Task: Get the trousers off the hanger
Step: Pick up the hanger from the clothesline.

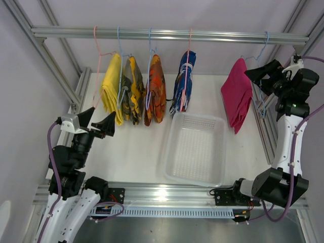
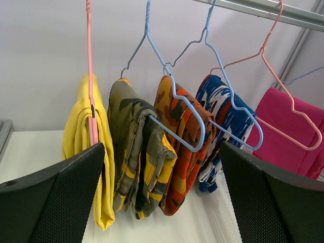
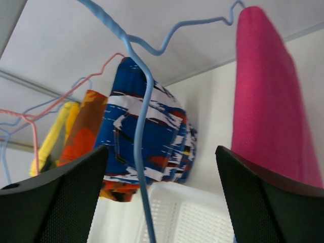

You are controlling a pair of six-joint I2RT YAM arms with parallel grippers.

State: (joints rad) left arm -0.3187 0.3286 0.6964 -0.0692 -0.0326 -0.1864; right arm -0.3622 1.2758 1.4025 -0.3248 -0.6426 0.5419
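While five trousers hang on wire hangers [image 1: 120,50] from the rail [image 1: 172,34] over the far side of the counter [image 1: 136,147], both end effectors stand released and hold nothing. In the top view, from left to right, come the yellow trousers [image 1: 112,88], the olive trousers [image 1: 132,91], the orange trousers [image 1: 155,91] and the blue trousers [image 1: 183,83], close together. The pink trousers [image 1: 237,96] hang well apart at the right. A white basket [image 1: 198,117] sits on the counter, near of the blue trousers and left of the pink ones. The left end effector [image 1: 98,121] hovers just beside the yellow trousers, on their near left side. The right end effector [image 1: 258,85] is raised at the right, just beside the pink trousers.

From the left wrist, the fingers [image 2: 50,202] spread wide at the bottom corners. Between them hang the yellow, olive, orange and blue trousers, each folded over its hanger, with the pink trousers at the right edge. Neither finger touches any cloth.

From the right wrist, the fingers are likewise wide apart. The blue hanger [image 3: 139,152] of the pink trousers runs down between them, close to the camera, and touches neither finger. The pink trousers hang above the right finger. The blue trousers lie beyond the wire, the orange and yellow ones are farther left, and the basket is below.
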